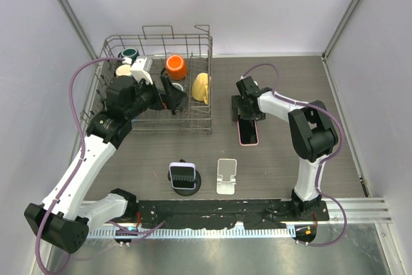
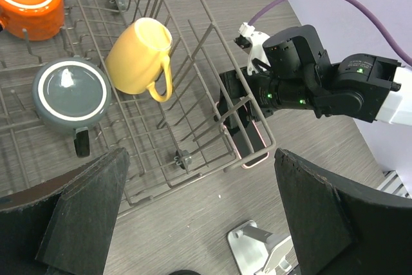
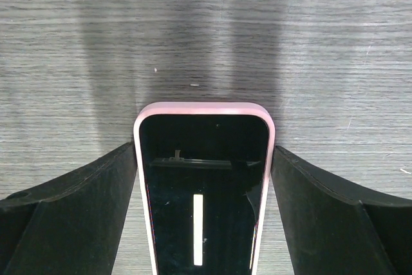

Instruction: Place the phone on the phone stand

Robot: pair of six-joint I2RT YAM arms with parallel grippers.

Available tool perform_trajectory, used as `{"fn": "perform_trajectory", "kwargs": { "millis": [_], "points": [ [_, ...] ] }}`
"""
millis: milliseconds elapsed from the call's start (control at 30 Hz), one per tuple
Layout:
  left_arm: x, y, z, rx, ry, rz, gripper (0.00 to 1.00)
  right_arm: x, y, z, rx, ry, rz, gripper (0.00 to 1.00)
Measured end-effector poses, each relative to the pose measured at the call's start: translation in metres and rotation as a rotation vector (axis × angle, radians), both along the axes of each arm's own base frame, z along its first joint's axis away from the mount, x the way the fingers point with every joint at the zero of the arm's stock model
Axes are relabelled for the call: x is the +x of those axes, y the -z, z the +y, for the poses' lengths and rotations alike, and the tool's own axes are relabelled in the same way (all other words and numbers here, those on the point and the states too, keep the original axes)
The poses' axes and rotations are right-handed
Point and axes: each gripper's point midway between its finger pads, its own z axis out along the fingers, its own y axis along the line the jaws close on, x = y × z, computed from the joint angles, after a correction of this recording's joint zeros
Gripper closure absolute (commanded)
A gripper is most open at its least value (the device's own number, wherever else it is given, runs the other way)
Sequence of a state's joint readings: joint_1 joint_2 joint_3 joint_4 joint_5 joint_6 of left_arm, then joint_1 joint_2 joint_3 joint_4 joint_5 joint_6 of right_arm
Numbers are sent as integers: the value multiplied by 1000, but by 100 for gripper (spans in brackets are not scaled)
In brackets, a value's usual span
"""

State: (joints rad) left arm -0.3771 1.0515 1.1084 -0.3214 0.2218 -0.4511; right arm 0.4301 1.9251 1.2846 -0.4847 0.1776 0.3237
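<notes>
Underneath phone (image 3: 203, 159), grey woodgrain table (image 1: 280, 165); pale walls (image 1: 257, 4) around.

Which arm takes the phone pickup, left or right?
Right. The right gripper flanks the pink phone on the table; the left gripper hangs open over the dish rack, farther off.

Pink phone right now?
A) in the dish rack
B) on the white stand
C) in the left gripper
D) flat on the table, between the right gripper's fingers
D: the pink phone lies flat on the table with the right gripper straddling it; the white stand is empty.
</notes>
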Motion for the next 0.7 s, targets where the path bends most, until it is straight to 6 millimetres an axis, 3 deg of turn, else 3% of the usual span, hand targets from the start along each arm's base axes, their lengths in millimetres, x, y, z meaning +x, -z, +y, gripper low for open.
{"fn": "perform_trajectory", "kwargs": {
  "millis": [100, 133, 200, 233, 300, 400, 567, 700],
  "points": [
    [0, 0, 0, 1, 0, 0, 0, -1, 1, 0, 1, -1, 4, 20],
    [0, 0, 0, 3, 0, -2, 0, -1, 2, 1, 4, -4, 6, 31],
    [1, 1, 1, 7, -1, -3, 0, 0, 2, 2, 8, -10, 20, 41],
    [1, 1, 1, 9, 0, -3, 0, 0, 2, 2, 8, -8, 27, 58],
    [2, 2, 0, 11, 1, 1, 0, 0, 2, 2, 13, -8, 39, 83],
    [3, 5, -1, 13, 3, 9, 0, 0, 2, 2, 14, -4, 38, 99],
    [2, 5, -2, 12, 8, 10, 0, -4, -5, -5, 9, 28, -16, 99],
    [3, 5, -1, 14, 7, 9, 0, -19, -29, -18, 38, 73, -134, 99]
  ]
}}
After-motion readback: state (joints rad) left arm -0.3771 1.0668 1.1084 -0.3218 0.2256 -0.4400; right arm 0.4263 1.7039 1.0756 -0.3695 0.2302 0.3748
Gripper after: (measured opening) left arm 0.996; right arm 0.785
